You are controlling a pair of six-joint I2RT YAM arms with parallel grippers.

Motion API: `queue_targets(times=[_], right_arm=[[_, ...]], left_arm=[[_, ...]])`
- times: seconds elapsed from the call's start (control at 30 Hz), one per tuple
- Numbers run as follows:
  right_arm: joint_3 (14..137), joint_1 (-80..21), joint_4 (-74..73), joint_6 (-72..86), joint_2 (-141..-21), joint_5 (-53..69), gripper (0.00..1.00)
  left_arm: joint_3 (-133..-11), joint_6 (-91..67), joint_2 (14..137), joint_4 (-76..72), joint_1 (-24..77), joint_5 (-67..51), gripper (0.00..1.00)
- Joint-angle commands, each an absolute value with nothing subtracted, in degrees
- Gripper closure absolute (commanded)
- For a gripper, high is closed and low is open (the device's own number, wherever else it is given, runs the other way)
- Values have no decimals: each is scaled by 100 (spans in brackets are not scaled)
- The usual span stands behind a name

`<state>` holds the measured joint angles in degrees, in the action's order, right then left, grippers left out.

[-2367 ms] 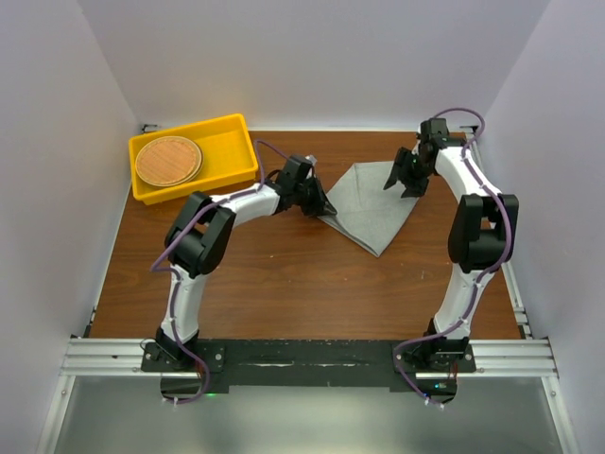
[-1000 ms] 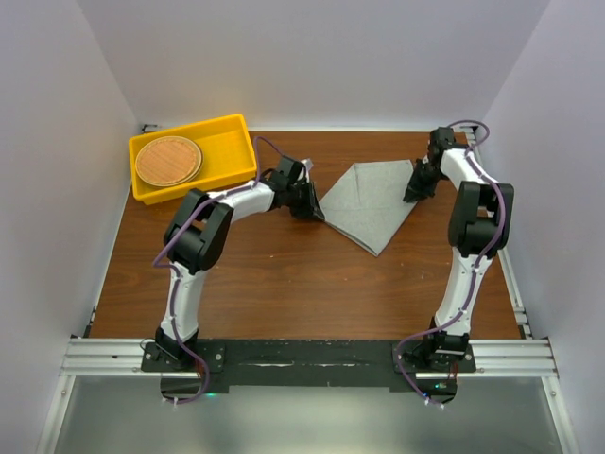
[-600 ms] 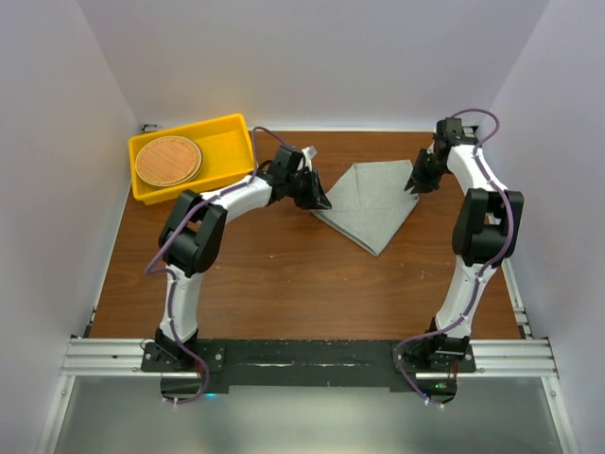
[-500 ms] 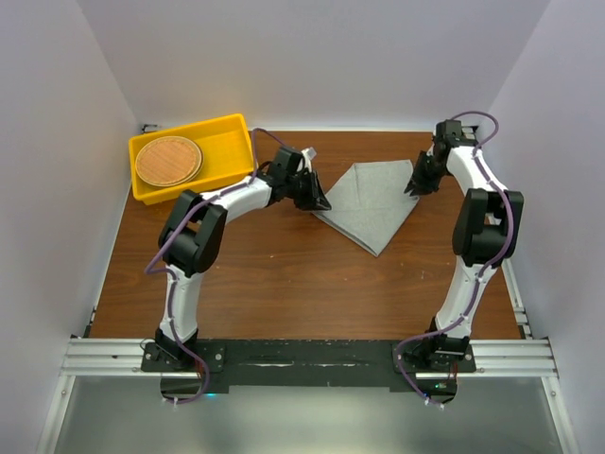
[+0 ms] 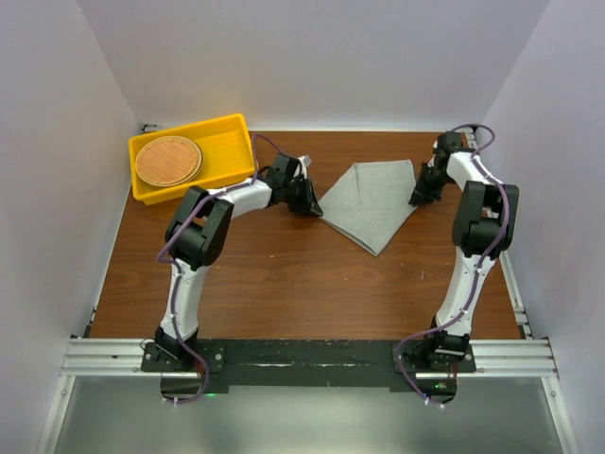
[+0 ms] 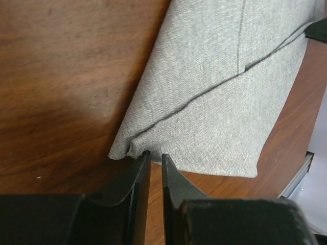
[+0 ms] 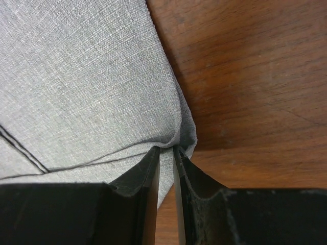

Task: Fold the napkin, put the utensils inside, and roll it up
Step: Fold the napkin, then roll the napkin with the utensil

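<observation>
The grey napkin [image 5: 369, 200] lies folded into an uneven five-sided shape on the brown table, its point toward the near side. My left gripper [image 5: 310, 204] is at its left corner. In the left wrist view the jaws [image 6: 153, 154] stand nearly closed, pinching the puckered corner of the napkin [image 6: 219, 97]. My right gripper [image 5: 417, 196] is at the right corner. In the right wrist view its jaws [image 7: 167, 150] are shut on the bunched edge of the napkin [image 7: 87, 81]. No utensils show in any view.
A yellow tray [image 5: 227, 128] stands at the back left with a round brown woven disc [image 5: 168, 161] in it. White walls close in the table on three sides. Bare wood [image 5: 284, 274] lies between the napkin and the arm bases.
The left gripper has drawn back slightly left and nearer with its corner. The right gripper has moved nearer along the right side. The napkin's top edge now lies flatter and more stretched.
</observation>
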<state>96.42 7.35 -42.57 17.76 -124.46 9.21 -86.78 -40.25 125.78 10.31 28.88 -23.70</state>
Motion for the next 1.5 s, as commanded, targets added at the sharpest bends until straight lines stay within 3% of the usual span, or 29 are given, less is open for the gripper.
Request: queue_targets(times=[0.0,0.27,0.4,0.53,0.77,0.93,1.47], right_arm=[[9791,712,-4412,1520,-12139,589,78],[9694,563,-4517,1556,-11452,580,65],[9887,203,-4798,1144,-11260,204,35],[9809,-499,-4851,757,-10926,-201,21],[8878,-2117,-4061,-604,-10441,-669,14],[8262,-2706,-3735,-1510,-10406,-54,19],[8271,-2672,-4140,-1881,-11153,1099,23]], left_arm=[[-9026,-3595,12525,1239,2874,-2144,79],[-9422,-3595,11963,1608,2865,-2355,71],[-9160,-3621,11393,1766,2830,-2347,69],[-8360,-3892,10689,1653,2664,-2425,65],[-6753,-3780,9240,1696,2111,-2557,60],[-6074,-3411,8535,1784,1872,-2619,60],[-5449,-3164,8051,1863,1617,-2962,60]])
